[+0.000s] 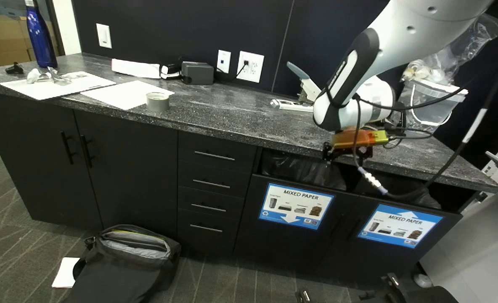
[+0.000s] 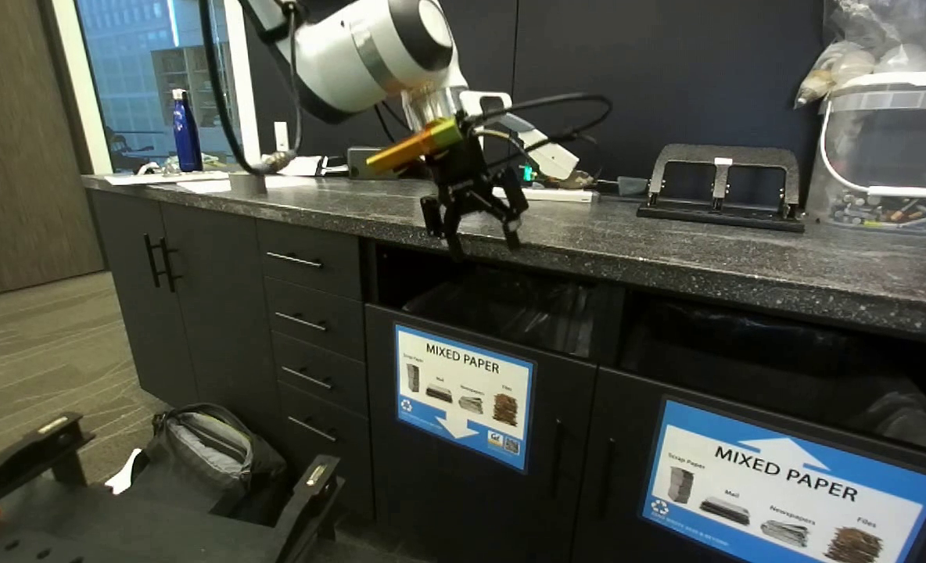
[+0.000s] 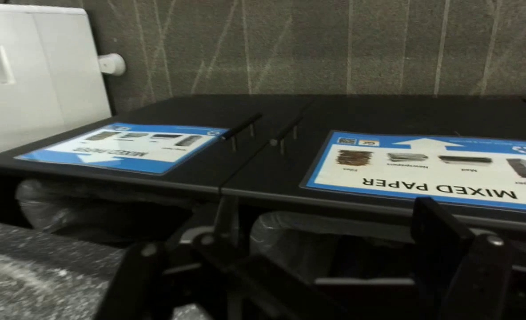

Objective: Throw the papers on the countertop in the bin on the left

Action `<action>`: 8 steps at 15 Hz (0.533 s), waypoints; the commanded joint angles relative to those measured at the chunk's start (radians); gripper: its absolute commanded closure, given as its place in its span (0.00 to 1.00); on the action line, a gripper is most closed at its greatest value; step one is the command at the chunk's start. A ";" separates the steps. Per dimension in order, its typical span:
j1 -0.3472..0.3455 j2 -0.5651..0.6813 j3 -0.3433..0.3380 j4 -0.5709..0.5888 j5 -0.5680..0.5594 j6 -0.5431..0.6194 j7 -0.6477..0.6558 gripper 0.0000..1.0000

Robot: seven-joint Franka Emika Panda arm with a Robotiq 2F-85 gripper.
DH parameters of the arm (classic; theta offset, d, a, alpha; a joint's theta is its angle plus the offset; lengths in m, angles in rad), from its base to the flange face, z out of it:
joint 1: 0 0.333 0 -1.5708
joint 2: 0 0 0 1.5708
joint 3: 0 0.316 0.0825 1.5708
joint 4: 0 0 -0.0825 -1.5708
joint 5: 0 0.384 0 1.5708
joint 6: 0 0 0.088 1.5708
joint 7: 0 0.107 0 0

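Sheets (image 1: pixel 125 93), hole punch (image 2: pixel 719 188) on countertop (image 1: pixel 232 113)

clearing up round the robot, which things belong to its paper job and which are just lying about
For the job: crumpled papers, countertop, left bin, gripper
Just lying about: blue bottle, hole punch, clear bucket, dark bag

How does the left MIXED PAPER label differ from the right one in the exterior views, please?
The left label has a white arrow pointing down; the right label has one pointing up.
The left label's arrow sits near its bottom edge; the right label's sits near its top edge.
The left label is nearer the drawers than the right label is.
Both have blue bands, a white centre and the words MIXED PAPER.
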 commanded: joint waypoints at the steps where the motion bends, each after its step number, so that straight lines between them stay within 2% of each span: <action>1: 0.104 -0.215 -0.106 -0.028 -0.163 -0.170 0.062 0.00; 2: 0.111 -0.276 -0.115 -0.019 -0.204 -0.217 0.080 0.00; 6: 0.228 -0.499 -0.212 0.020 -0.352 -0.413 0.150 0.00; 8: 0.266 -0.626 -0.222 0.028 -0.455 -0.497 0.220 0.00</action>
